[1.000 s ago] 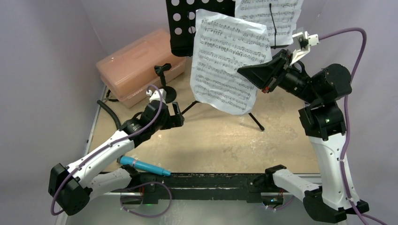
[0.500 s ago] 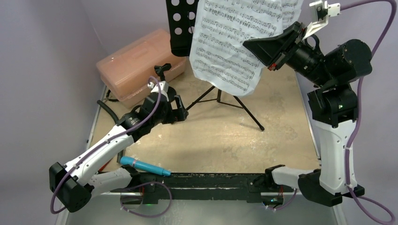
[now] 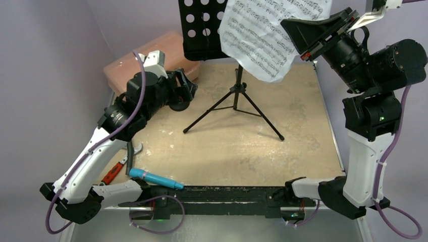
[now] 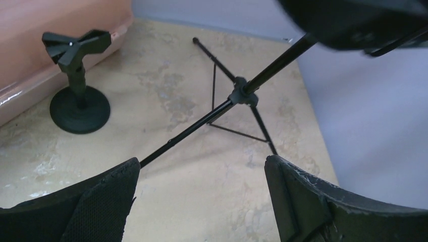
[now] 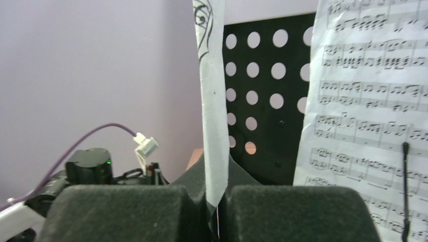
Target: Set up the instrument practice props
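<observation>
The black tripod music stand [image 3: 235,89] stands at the back middle, its perforated desk [image 3: 202,25] at the top. My right gripper [image 3: 303,36] is shut on one white sheet-music page [image 3: 260,35] and holds it high in front of the desk. In the right wrist view this page [image 5: 212,101] runs edge-on between the pads, and a second page [image 5: 373,126] rests on the desk [image 5: 262,101]. My left gripper [image 3: 184,86] is open and empty, above the small mic stand [image 4: 78,96]. The cyan-blue microphone [image 3: 151,178] lies at the near left edge.
A pink translucent box [image 3: 121,70] stands at the back left, just behind the mic stand. A red-handled tool [image 3: 113,173] lies near the left edge beside the microphone. The tripod legs [image 4: 222,108] spread over the middle of the table.
My right gripper has lifted the page up and back towards the stand's desk. My left arm has risen and swung back left, uncovering the red-handled tool.
</observation>
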Robot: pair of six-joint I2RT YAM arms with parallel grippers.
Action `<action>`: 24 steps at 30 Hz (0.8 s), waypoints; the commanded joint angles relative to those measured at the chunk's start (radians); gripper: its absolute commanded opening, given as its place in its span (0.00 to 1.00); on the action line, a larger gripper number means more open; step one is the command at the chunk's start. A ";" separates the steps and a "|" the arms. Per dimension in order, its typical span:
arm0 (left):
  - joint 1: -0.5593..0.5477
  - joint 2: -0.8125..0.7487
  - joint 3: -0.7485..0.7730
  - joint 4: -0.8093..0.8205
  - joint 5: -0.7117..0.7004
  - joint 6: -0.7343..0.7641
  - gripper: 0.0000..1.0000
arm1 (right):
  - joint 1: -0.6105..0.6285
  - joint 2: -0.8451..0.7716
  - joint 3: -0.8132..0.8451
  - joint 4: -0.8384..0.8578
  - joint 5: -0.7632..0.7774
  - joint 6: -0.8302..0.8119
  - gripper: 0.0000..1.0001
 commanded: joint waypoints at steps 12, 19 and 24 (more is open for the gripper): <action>0.003 -0.069 0.192 0.297 0.070 -0.088 0.88 | 0.002 0.027 0.032 0.035 0.066 -0.101 0.00; 0.003 -0.007 0.272 0.363 0.195 -0.083 0.88 | -0.003 0.090 0.075 0.046 -0.084 -0.047 0.00; 0.004 0.082 0.381 0.350 0.232 -0.115 0.84 | -0.110 0.161 0.149 0.036 -0.256 0.096 0.00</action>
